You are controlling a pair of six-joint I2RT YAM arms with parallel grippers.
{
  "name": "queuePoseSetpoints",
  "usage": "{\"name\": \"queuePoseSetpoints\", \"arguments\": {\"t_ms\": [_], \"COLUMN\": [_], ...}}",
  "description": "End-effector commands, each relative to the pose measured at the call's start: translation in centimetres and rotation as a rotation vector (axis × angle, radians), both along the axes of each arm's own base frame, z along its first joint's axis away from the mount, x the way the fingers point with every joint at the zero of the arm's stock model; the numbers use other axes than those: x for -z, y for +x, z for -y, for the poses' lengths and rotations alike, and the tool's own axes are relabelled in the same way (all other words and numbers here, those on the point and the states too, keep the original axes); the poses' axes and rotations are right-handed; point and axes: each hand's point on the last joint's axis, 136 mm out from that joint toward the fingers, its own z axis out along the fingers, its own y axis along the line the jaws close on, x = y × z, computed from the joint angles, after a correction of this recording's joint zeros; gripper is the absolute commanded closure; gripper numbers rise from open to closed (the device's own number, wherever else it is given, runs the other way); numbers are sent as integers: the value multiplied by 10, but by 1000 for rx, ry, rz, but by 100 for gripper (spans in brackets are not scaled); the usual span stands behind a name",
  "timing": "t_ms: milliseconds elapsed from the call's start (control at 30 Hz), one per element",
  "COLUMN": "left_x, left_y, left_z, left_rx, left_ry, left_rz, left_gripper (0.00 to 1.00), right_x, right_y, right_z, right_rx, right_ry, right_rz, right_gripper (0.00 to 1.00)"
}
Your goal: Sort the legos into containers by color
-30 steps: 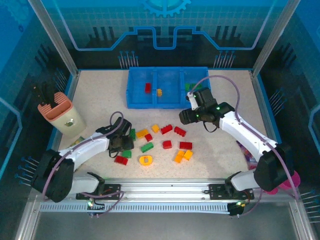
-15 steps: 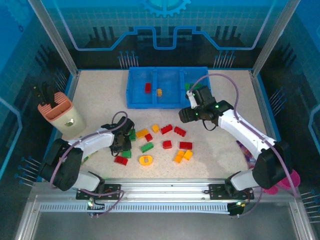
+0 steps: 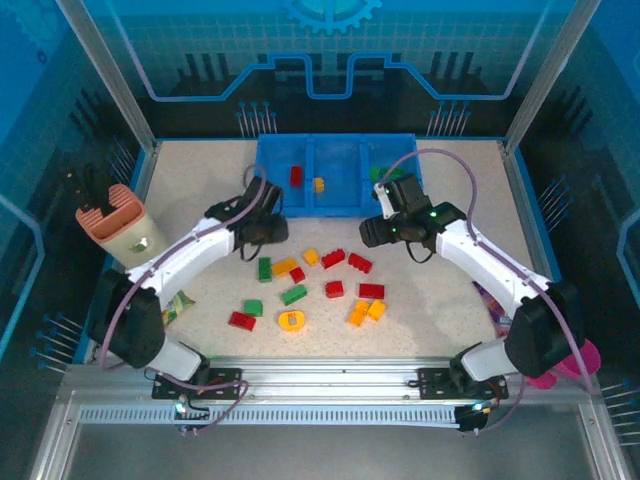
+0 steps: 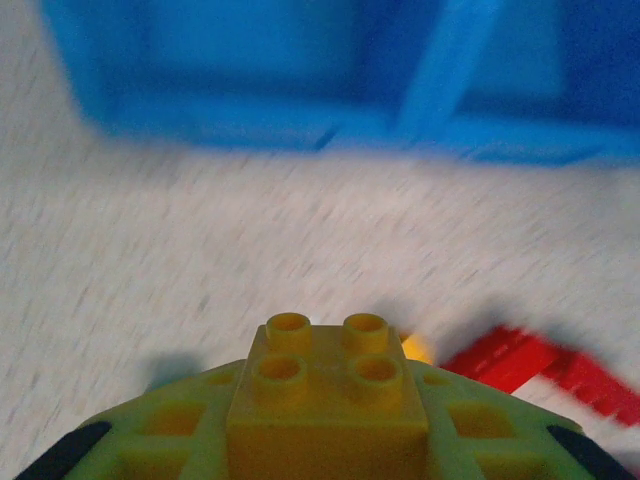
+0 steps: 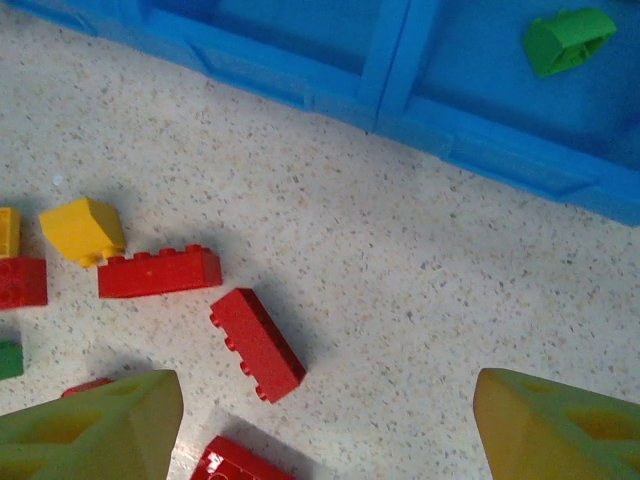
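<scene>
speckled bench [image 3: 430,310] wide in shot, and at its far side the blue tray [image 3: 330,211] with three compartments in a row: a red brick [image 3: 296,176] sits in the left one, an orange brick [image 3: 318,184] in the middle, a green brick [image 5: 568,38] in the right. left end effector [image 3: 262,228] is just in front of the tray's left compartment, clamped on a yellow brick [image 4: 325,390], studs up toward the wrist camera, tray wall blurred ahead of it. right end effector [image 5: 325,410] hangs over the bench in front of the divider between middle and right compartments, jaws wide apart, nothing between them. loose bricks [image 3: 371,291] in red, green and yellow-orange lie scattered on the bench between the two arms, near the tray but apart from it.
</scene>
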Motion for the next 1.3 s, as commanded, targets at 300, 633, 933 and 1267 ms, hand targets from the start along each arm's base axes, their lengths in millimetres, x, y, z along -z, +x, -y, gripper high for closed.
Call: {"name": "queuePoseSetpoints", "arguments": {"t_ms": [300,633,933,1267], "left_x": [-4,34,21,-73], "left_y": [146,209,207,161], "left_z": [97,119,121,118], "left_rx": [178,174,211,346], "left_ry": [1,29,15,102], "left_rz": [154,157,186,358], "left_gripper": [79,73,47,32], "right_x": [12,13,16,-1], "right_y": [-13,-11,-14,-15], "right_z": [24,26,29,32], "right_rx": [67,70,72,89], "right_ry": [-21,-7,-8,6], "right_rz": [-23,-33,-34,18], "right_gripper": [21,21,21,21]}}
